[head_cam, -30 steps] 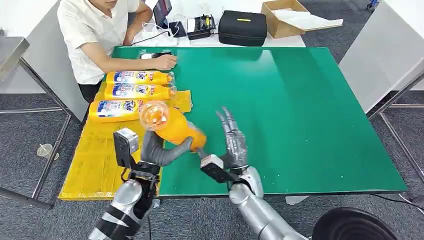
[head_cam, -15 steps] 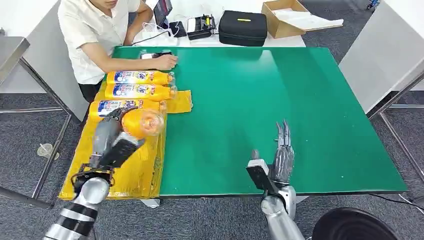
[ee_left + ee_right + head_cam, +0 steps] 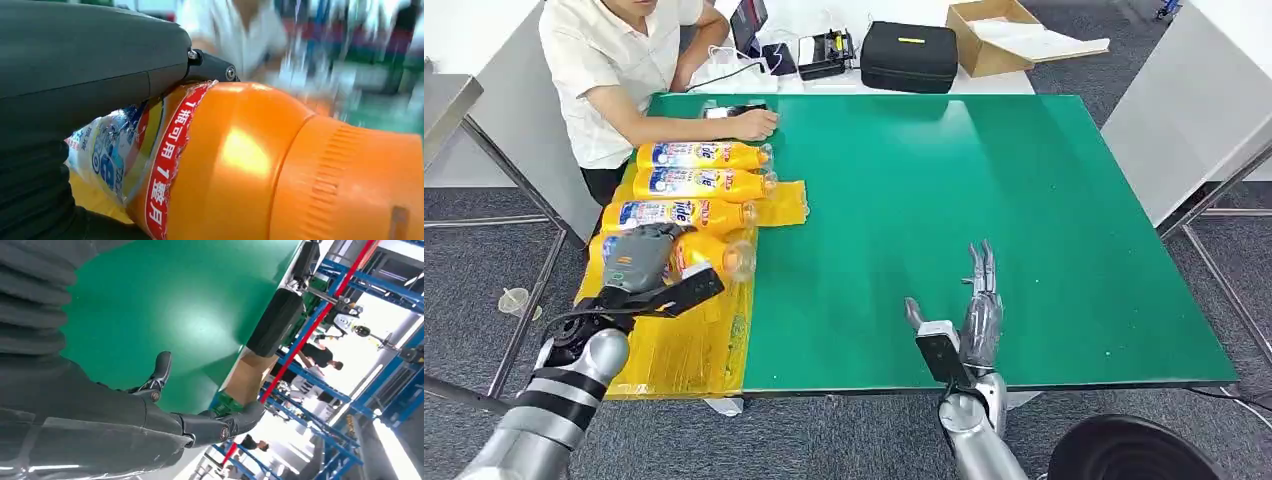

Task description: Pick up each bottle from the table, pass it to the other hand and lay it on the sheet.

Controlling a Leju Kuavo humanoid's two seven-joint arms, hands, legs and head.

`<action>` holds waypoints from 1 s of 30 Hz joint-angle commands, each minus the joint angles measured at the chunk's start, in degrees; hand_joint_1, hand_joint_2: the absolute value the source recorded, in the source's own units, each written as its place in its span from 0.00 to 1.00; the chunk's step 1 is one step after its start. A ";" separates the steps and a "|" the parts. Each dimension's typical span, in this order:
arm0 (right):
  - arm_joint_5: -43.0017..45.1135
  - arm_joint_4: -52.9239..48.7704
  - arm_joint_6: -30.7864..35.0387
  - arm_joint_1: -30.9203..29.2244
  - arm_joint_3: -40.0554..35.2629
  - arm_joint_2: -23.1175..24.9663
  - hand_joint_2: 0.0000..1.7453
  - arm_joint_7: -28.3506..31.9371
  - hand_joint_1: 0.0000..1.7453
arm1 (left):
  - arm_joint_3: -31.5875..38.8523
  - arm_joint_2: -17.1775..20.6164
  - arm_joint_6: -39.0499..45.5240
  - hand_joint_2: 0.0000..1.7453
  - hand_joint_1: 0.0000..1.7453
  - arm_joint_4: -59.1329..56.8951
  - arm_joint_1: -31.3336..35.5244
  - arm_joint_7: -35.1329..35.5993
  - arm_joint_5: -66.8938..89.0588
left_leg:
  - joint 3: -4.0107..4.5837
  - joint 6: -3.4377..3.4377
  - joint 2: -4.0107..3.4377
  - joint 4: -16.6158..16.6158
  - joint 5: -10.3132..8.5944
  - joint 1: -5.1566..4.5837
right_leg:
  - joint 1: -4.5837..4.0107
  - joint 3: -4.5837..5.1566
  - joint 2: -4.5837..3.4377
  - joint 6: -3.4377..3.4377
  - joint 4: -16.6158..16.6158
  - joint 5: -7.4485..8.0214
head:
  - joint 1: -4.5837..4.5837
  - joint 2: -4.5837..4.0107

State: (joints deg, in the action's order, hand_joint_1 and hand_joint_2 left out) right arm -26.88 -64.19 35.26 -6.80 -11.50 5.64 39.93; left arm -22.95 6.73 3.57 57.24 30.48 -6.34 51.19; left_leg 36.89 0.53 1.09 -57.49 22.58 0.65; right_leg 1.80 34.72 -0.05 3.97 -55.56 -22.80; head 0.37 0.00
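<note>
Your left hand point(image 3: 636, 258) grips a bottle point(image 3: 709, 255) over the yellow sheet point(image 3: 674, 345), fingers wrapped round its labelled body, the neck pointing toward the green table point(image 3: 984, 200). You see it lying on its side, low over the sheet, just nearer you than the third bottle point(image 3: 674, 214); whether it already touches the sheet you cannot tell. In the left wrist view the bottle point(image 3: 260, 165) shows orange with a red-edged label, with the hand point(image 3: 85, 65) closed over it.

On the sheet, three bottles lie side by side, each on its side: the third bottle closest to the held one, a second bottle point(image 3: 704, 183) beyond it, a first bottle point(image 3: 704, 154) beyond that, nearest the person point(image 3: 619, 70) seated at the sheet's far end. The person's hand point(image 3: 754, 123) rests on the table just past the sheet.

Your right hand point(image 3: 979, 310) sits over the table's near edge, well apart from the sheet, fingers straight and spread, holding nothing; the right wrist view shows its fingers point(image 3: 160, 370) apart above the green
</note>
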 commanded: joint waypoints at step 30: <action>5.04 5.69 4.74 -4.45 -8.72 -3.31 1.00 0.07 0.00 | -14.84 -2.76 -21.79 1.00 0.00 -15.78 14.15 -3.91 -9.86 | -0.15 0.01 -0.02 -0.04 0.08 0.04 | -0.07 -0.26 0.05 -0.15 0.01 -0.08 | 0.00 0.00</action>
State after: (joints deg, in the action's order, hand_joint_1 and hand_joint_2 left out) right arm -21.16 -62.42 35.26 -9.37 -19.12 3.65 40.02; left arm -29.22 1.31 -9.40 31.71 43.69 -7.89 45.20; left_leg 36.89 0.52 1.10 -57.50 22.57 0.64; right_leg 1.81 34.67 -0.05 3.98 -55.58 -22.79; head 0.37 0.00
